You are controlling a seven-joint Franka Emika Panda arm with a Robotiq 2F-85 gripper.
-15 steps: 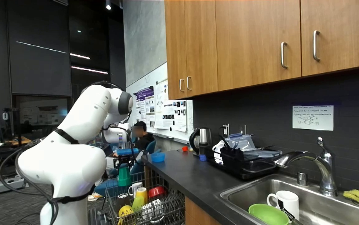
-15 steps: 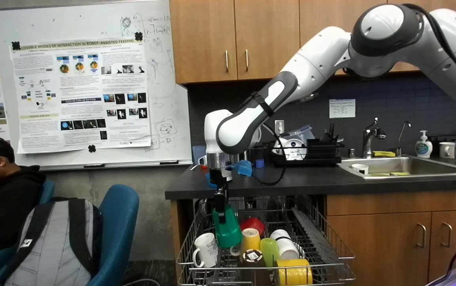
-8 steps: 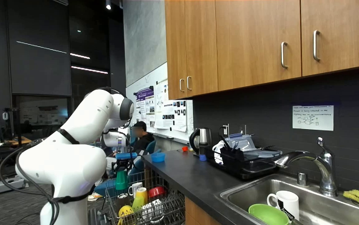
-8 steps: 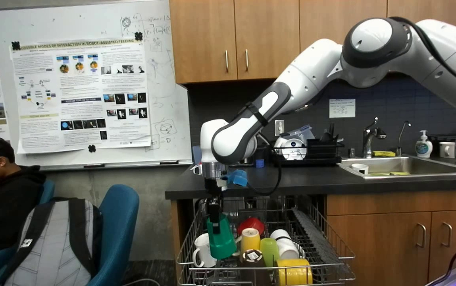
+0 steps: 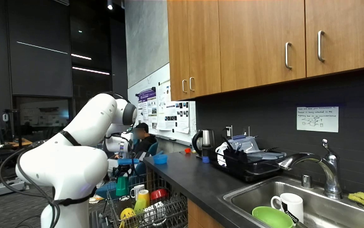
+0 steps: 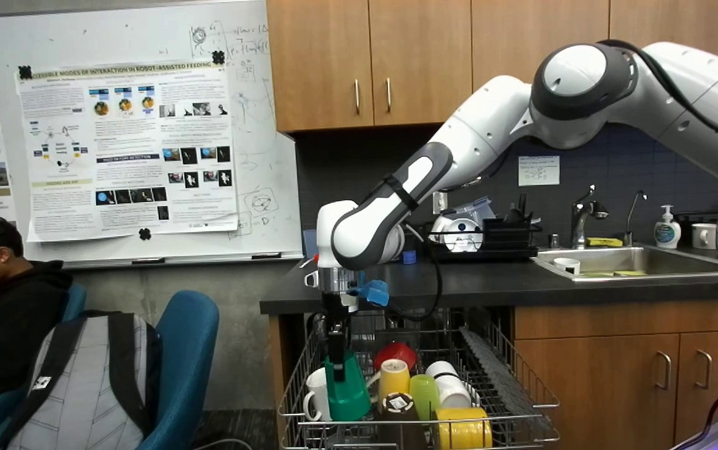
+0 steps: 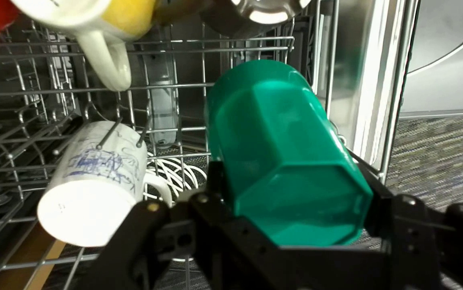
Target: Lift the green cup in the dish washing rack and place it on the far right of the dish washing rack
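Observation:
The green cup [image 6: 352, 394] is gripped mouth-down, its octagonal base towards my wrist. It also shows in an exterior view [image 5: 122, 186] and in the wrist view [image 7: 255, 121], slightly tilted. My gripper [image 7: 293, 173] points down with one finger on each side of the cup, near its base, shut on it. The cup is at the left part of the dish washing rack [image 6: 359, 423], an open wire basket pulled out below the counter. In the wrist view the cup is beside the white mug [image 7: 106, 161]. Whether its rim touches the rack wires cannot be told.
In the rack stand a yellow mug [image 6: 394, 378], a red bowl [image 6: 396, 354], a lime cup [image 6: 423, 395], a brown cup [image 6: 398, 406], a white-and-black mug [image 6: 449, 384] and a yellow cup [image 6: 463, 428]. The counter edge [image 6: 396, 304] overhangs the rack's back.
My gripper has lowered with the green cup into the rack and shifted slightly left in both exterior views. The cup now partly covers the white mug and stands more upright.

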